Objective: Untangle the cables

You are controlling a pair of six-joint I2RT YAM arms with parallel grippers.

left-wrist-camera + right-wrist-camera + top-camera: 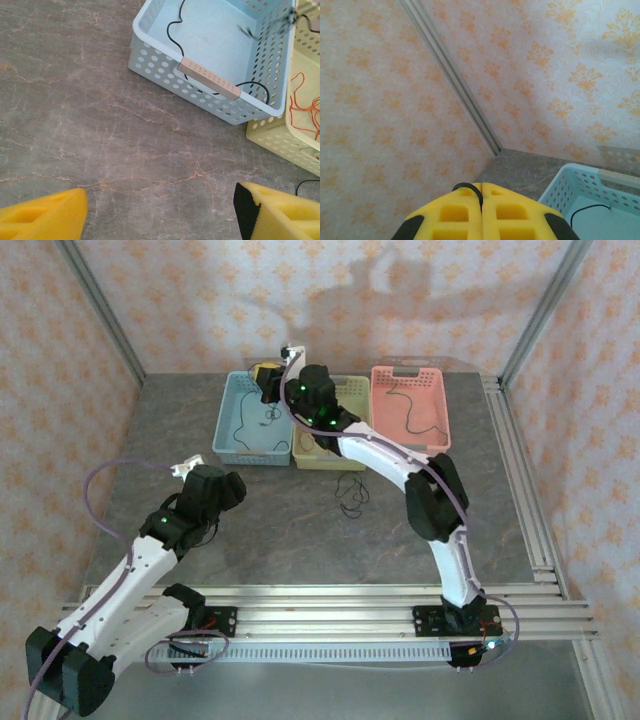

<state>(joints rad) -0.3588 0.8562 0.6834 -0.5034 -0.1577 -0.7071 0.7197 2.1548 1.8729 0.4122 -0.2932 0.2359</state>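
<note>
Nearly there: orange cable (302, 102) in the yellow basket (280, 140), right gripper (481, 187) clamped on a black cable (465, 186) above the blue basket (580, 185) at eleven o'clock, left gripper (160, 202) wide open and empty, one dark cable (350, 495) waiting on the table (100, 125).

Blue basket (250, 455), yellow basket (320, 456), pink basket (420, 440), black cable (466, 186).

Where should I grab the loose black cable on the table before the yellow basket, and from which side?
Probably pinch the black cable at its curled middle, coming straight down from above, astride one strand. It is thin and lies flat on the table, so a sideways approach would likely just push it along.
</note>
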